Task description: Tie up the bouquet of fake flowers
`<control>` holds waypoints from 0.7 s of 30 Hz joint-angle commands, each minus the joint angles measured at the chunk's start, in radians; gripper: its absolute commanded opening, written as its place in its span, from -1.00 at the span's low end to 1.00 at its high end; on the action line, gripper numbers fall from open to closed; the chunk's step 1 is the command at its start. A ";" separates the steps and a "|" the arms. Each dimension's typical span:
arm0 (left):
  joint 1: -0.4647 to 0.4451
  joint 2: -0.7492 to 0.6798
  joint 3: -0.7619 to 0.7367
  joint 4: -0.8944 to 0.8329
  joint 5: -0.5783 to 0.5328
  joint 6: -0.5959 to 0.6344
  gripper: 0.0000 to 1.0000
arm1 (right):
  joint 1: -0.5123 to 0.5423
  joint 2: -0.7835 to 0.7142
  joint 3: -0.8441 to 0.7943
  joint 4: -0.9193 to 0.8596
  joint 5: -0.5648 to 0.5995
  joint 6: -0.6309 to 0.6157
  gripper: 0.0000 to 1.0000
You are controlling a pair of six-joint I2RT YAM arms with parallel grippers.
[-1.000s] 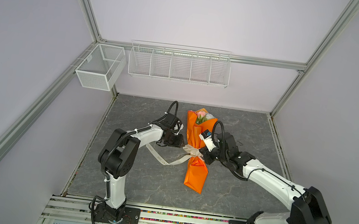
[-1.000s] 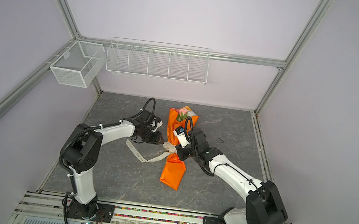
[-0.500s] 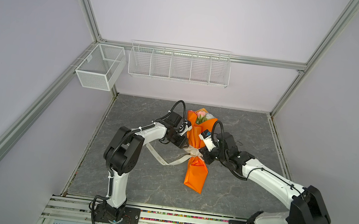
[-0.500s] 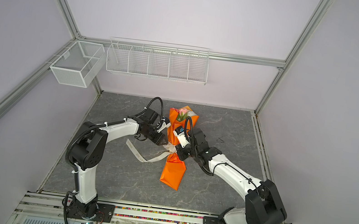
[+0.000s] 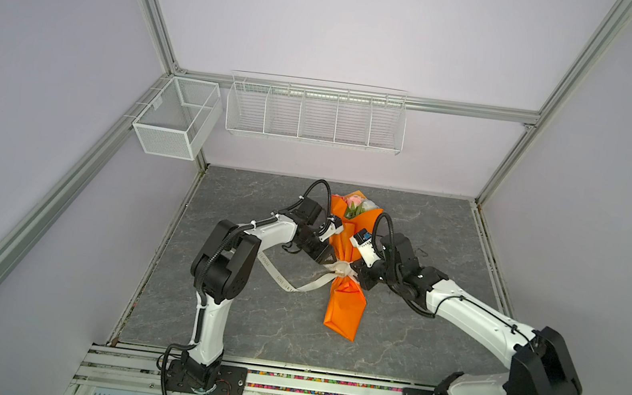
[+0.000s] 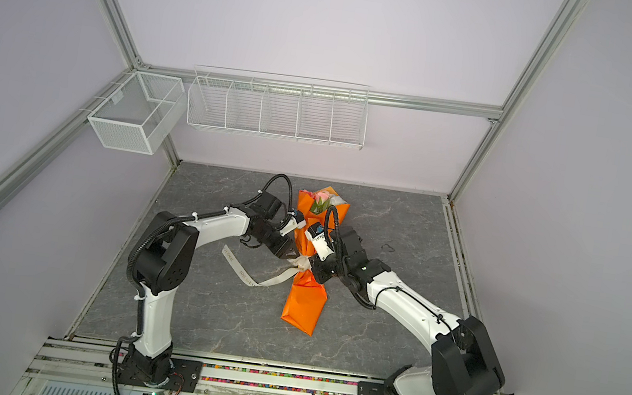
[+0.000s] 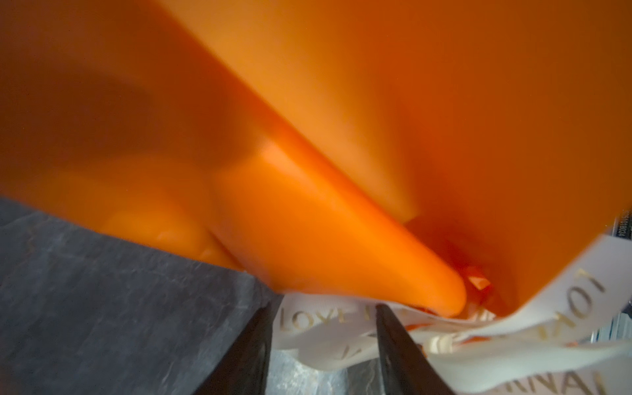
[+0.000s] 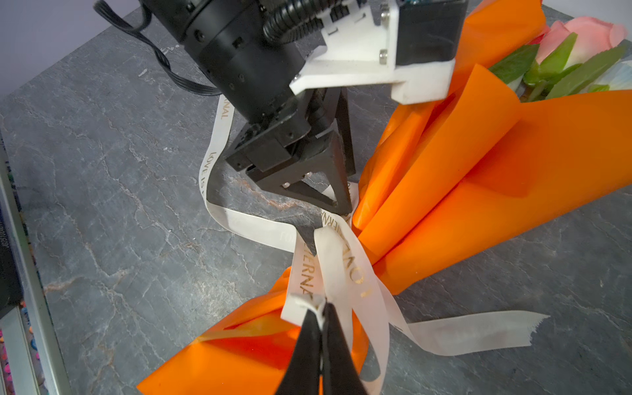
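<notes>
The bouquet [image 5: 345, 303] [image 6: 306, 302] lies on the grey table as a long orange paper cone, with its fake flowers [image 5: 355, 204] [image 6: 321, 198] [image 8: 581, 37] at the far end. A cream printed ribbon [image 5: 293, 285] [image 8: 239, 222] circles its waist. My right gripper [image 5: 354, 273] [image 6: 310, 268] [image 8: 323, 306] is shut on a fold of that ribbon at the waist. From the other side, my left gripper [image 5: 332, 266] [image 6: 293, 260] [image 7: 325, 307] has its tips at the waist. Its jaws stand apart, and a ribbon strand [image 7: 318, 318] lies across the gap, unpinched.
One ribbon tail [image 6: 252, 280] trails over the table left of the bouquet, and a shorter tail [image 8: 478, 331] lies on the other side. A wire rack [image 5: 315, 112] hangs on the back wall and a mesh box [image 5: 174, 120] on the left wall. The arm bases sit on the front rail [image 5: 321, 388].
My left gripper has moved right, from beside the bouquet to its waist, and its jaws have opened a little. The right gripper has kept its hold and place.
</notes>
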 commanded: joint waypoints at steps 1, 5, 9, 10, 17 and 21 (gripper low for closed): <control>-0.006 0.032 0.031 -0.045 0.040 0.055 -0.01 | 0.000 0.010 0.018 -0.009 0.006 -0.023 -0.87; -0.006 0.051 0.049 -0.063 0.051 0.056 -0.10 | 0.000 0.009 0.017 -0.012 0.011 -0.023 -0.87; -0.006 0.041 0.047 -0.069 0.050 0.058 -0.32 | 0.001 0.009 0.017 -0.015 0.015 -0.025 -0.87; -0.006 0.035 0.045 -0.070 0.046 0.057 -0.36 | 0.001 0.009 0.018 -0.015 0.017 -0.024 -0.87; -0.004 -0.045 0.033 -0.099 0.018 0.001 -0.71 | 0.000 0.020 0.021 -0.026 0.034 -0.011 -0.87; -0.004 -0.127 -0.023 -0.068 -0.016 -0.079 -0.73 | 0.000 0.017 0.023 -0.031 0.044 -0.002 -0.87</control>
